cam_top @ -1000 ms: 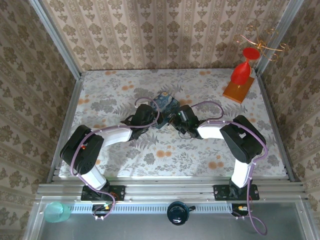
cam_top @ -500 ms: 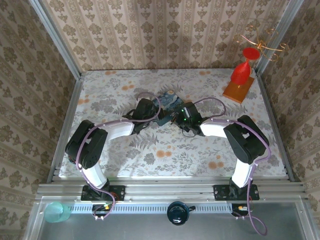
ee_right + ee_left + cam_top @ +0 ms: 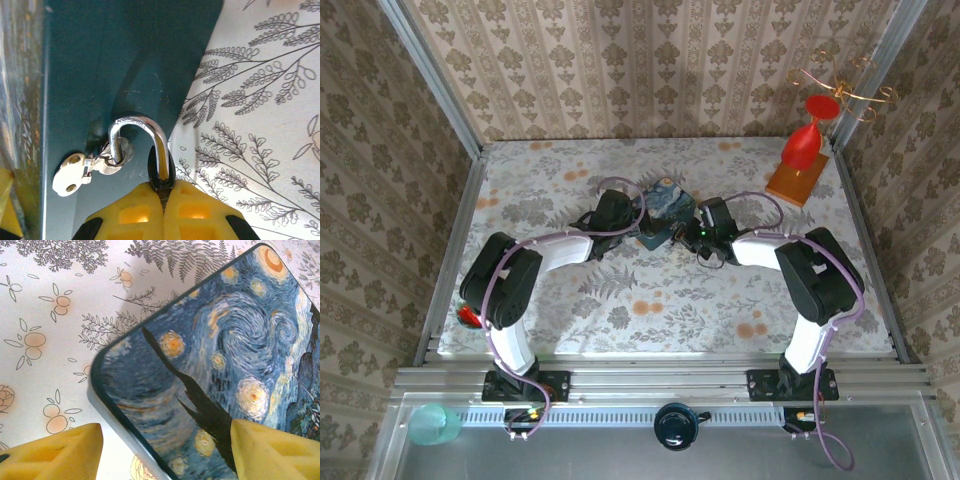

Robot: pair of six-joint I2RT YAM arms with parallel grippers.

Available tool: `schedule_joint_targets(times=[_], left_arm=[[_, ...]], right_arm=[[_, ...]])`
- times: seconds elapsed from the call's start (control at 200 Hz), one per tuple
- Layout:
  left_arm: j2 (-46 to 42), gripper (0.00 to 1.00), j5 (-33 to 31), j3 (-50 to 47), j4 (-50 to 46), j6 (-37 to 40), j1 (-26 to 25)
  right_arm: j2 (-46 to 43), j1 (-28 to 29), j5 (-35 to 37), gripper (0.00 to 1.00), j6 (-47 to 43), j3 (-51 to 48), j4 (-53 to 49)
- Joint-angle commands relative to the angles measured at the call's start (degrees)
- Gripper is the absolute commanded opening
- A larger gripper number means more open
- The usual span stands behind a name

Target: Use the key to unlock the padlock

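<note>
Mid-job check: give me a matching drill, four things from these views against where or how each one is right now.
Things:
1. left gripper
2. right gripper
3. padlock
4. red goblet

Places or states:
A. on an orange block, far right
B. shut on the black lock body
C. jaws apart over the blue swirl-painted tin
D. at the tin's dark side, silvery loop showing

Pairs: 1-C, 2-B, 3-D, 4-A.

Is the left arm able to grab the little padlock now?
Probably not: the left gripper straddles a corner of the tin, and the right gripper pinches the padlock on its other side.
</note>
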Motion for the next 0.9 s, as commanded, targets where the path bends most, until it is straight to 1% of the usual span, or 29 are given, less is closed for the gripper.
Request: schedule_joint_targets(times=[0.0,0.065,0.145,0.185,0.23,0.295,0.365,0.42,0.47,0.545,0.595,0.775,0.835,0.895], left_arm=[[3.7,0.67,-4.22,-0.92,-9.2,1.51,0.92],[4.22,0.67,-4.17,-0.4,-9.28,1.61,1.08],[4.81,0.67,-4.06,0.09,-9.52,1.82,1.09],[5.03,0.67,-4.21,0.26,-9.62,1.96,1.09],[5.29,0.67,-4.38,0.46,-9.86,2.1,1.09],[5.57,0.67,-4.74,0.78,-10.32,2.35,1.09],[5.74,0.67,-5.01,0.8,-10.39,2.55,1.09],[5.91,0.67,-5.1,0.83,-10.51,2.65,1.01],[6.05,0.67,-5.19,0.9,-10.54,2.6,0.95],[6.18,0.67,-5.18,1.04,-10.42,2.5,0.75],[6.35,0.67,-5.34,1.23,-10.65,2.54,0.44],[6.36,0.67,-5.96,1.63,-11.03,2.92,-0.22],[6.44,0.67,-5.98,1.65,-10.92,2.92,-0.22],[6.45,0.67,-5.97,1.54,-10.56,2.84,-0.22]], right_arm=[[-1.22,-1.33,-1.62,0.0,2.67,-0.64,-1.34],[-0.73,-1.9,-0.94,0.0,1.22,0.35,-4.58],[1.29,-2.98,-3.52,0.0,1.72,0.64,-4.86],[1.88,-3.01,-3.23,0.0,0.36,1.5,-7.51],[2.01,-2.56,-0.79,0.0,-2.96,3.6,-13.13],[2.09,-1.63,5.11,0.0,-8.17,6.69,-21.19],[2.6,-1.12,9.0,0.0,-11.5,8.76,-25.77],[3.08,-0.99,11.23,0.0,-12.36,10.06,-28.0],[3.4,-1.07,11.14,0.0,-12.1,10.43,-28.05],[4.31,-1.75,7.29,0.0,-11.1,10.48,-25.99],[5.21,-1.78,6.43,0.0,-11.89,12.03,-27.21],[8.19,-1.41,11.15,0.01,-18.73,19.59,-38.2],[8.9,-1.43,11.71,0.01,-19.58,20.66,-40.11],[8.89,-1.6,11.52,0.01,-19.38,20.07,-39.72]])
